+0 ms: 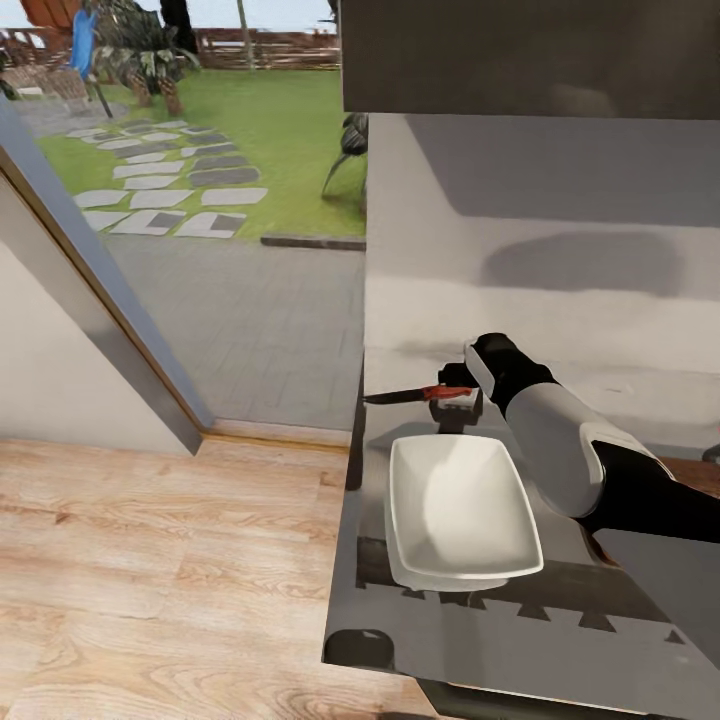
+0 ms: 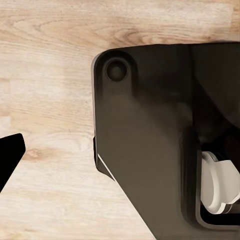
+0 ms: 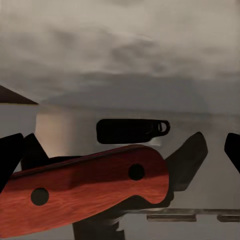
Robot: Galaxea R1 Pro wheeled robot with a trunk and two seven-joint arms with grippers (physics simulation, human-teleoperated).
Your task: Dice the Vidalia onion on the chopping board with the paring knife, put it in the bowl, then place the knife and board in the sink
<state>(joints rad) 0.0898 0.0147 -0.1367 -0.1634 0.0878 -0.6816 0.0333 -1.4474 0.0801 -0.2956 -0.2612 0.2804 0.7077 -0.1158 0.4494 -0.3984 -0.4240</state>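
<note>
The paring knife [image 1: 420,395] lies near the left end of the grey countertop [image 1: 470,640], its red handle [image 3: 85,187] toward my right gripper [image 1: 462,392] and its dark blade pointing left to the counter's edge. In the right wrist view my right gripper [image 3: 122,155] is open, its black fingertips [image 3: 10,160] far apart on either side of the handle. The white bowl [image 1: 460,510] stands empty just in front of the knife. A strip of the brown chopping board [image 1: 690,472] shows at the right edge. The onion and the sink are out of view. My left gripper [image 2: 120,170] hangs open over the wood floor.
The countertop ends at its left edge [image 1: 350,480], with wood floor [image 1: 150,570] beyond. An open doorway [image 1: 230,300] leads to a paved patio and garden. A dark wall cabinet [image 1: 530,55] hangs above the counter. My white and black right forearm [image 1: 570,450] reaches past the bowl.
</note>
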